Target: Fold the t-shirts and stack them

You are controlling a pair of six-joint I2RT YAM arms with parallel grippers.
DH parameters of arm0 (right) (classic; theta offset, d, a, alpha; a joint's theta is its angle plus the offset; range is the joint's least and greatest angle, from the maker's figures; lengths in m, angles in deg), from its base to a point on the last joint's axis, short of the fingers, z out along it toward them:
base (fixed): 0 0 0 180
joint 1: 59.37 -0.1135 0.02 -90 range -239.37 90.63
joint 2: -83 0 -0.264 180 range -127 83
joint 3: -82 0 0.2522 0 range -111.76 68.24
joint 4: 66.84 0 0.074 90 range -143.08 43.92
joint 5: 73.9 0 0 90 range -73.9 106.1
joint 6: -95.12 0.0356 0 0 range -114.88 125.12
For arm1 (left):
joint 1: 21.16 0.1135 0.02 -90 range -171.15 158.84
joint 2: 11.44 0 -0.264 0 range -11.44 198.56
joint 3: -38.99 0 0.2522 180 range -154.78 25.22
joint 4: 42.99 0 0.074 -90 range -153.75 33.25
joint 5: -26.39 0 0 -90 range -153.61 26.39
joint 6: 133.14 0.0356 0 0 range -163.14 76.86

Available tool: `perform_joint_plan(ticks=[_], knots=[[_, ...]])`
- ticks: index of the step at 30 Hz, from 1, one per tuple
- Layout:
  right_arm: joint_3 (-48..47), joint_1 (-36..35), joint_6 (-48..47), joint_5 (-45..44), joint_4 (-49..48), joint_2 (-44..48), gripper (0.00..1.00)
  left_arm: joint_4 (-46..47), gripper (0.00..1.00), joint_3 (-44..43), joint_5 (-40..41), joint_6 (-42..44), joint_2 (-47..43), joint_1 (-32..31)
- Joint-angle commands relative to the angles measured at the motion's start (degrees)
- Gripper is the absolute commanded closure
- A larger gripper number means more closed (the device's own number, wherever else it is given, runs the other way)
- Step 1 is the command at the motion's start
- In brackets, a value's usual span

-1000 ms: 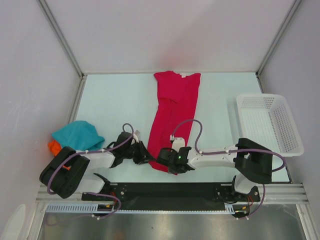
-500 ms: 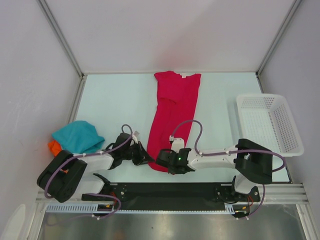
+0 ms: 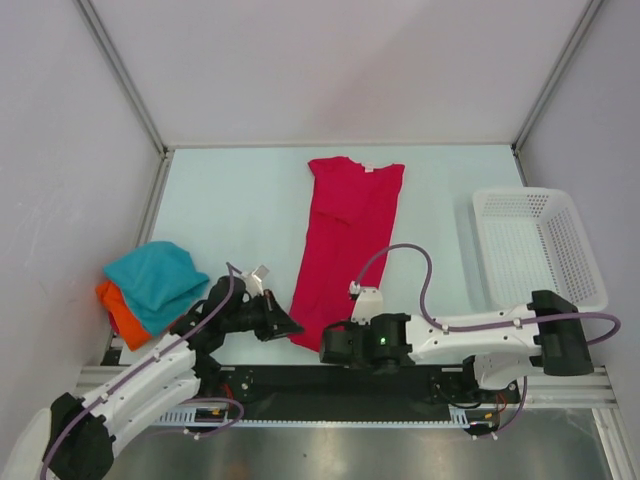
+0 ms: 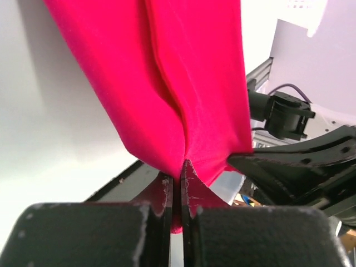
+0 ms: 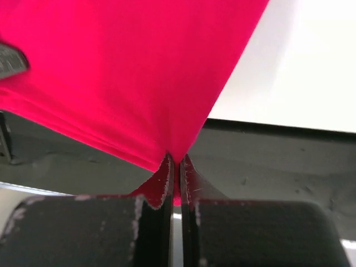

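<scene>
**Item 1. Crimson-pink t-shirt** (image 3: 345, 235). It lies mid-table as a long, narrow strip, with the collar toward the far wall and the hem at the near edge. A pale tag sits at the collar, too small to read.

**Item 2. Left gripper** (image 3: 285, 325). It is clenched on the hem's left corner. In the left wrist view the fingers (image 4: 166, 192) are pressed together with cloth pinched between them.

**Item 3. Right gripper** (image 3: 328, 345). It is clenched on the hem's right corner. The right wrist view shows the cloth drawn to a point between the closed fingers (image 5: 162, 183).

**Item 4. Teal-blue t-shirt** (image 3: 155, 280). It is bunched at the table's left edge, on top of Item 5.

**Item 5. Orange t-shirt** (image 3: 125, 312). Only its near-left part shows from under the teal one.

**Item 6. White mesh basket** (image 3: 540, 192). It stands at the right edge, well apart from the crimson shirt.

**Item 7. Table** (image 3: 230, 200). The surface is pale.

**View notes.**
- Only the top view shows Items 4 and 5, and the shirt's full length.
- Only the left wrist view shows a lengthwise crease running up the cloth from the grip, with black parts of the right arm just beside it.
- The right wrist view shows the dark base rail (image 5: 278, 161) under the raised hem corner.
</scene>
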Motion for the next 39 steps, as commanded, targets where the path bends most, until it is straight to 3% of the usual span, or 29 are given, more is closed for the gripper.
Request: perform_joint_plan(ticks=[1, 3, 7, 14, 20, 24, 32, 34, 36, 39], knots=[[-3.9, 1.1, 2.6, -4.6, 16.6, 1.4, 1.0, -5.9, 1.0, -2.3, 2.5, -2.3, -1.5, 0.4], [-4.1, 4.2, -1.4, -5.1, 15.5, 1.7, 1.0, -4.5, 1.0, -3.4, 2.5, -1.4, 1.3, 0.5], [-2.3, 16.0, -11.6, -4.8, 8.7, 3.6, 1.0, 0.4, 1.0, -11.4, 2.4, 2.6, 15.1, 0.9], [-7.8, 35.5, -32.0, -4.0, -3.1, 1.4, 1.0, 1.5, 1.0, -38.9, 0.7, 10.4, 39.3, 4.7], [-16.9, 45.5, -44.5, -0.3, -5.8, -9.7, 1.0, -0.4, 1.0, -57.2, -2.9, 11.8, 56.7, 7.2], [-24.4, 50.4, -48.9, 2.5, -5.8, -16.4, 1.0, -0.3, 1.0, -61.0, -3.2, 10.7, 61.0, 7.5], [-32.7, 57.0, -53.7, 4.8, -6.8, -26.4, 1.0, 5.8, 1.0, -59.5, -4.5, 5.4, 65.1, 9.5], [-34.0, 58.1, -54.3, 5.6, -6.8, -27.8, 0.94, 8.7, 0.99, -59.6, -6.3, 3.9, 67.4, 9.9], [-34.4, 59.3, -55.2, 6.9, -8.8, -28.2, 0.86, 9.3, 0.89, -60.6, -6.8, 3.0, 68.4, 10.0], [-34.3, 60.6, -56.6, 8.2, -10.7, -27.8, 0.67, 9.0, 0.41, -61.1, -6.2, 3.3, 69.3, 10.0]])
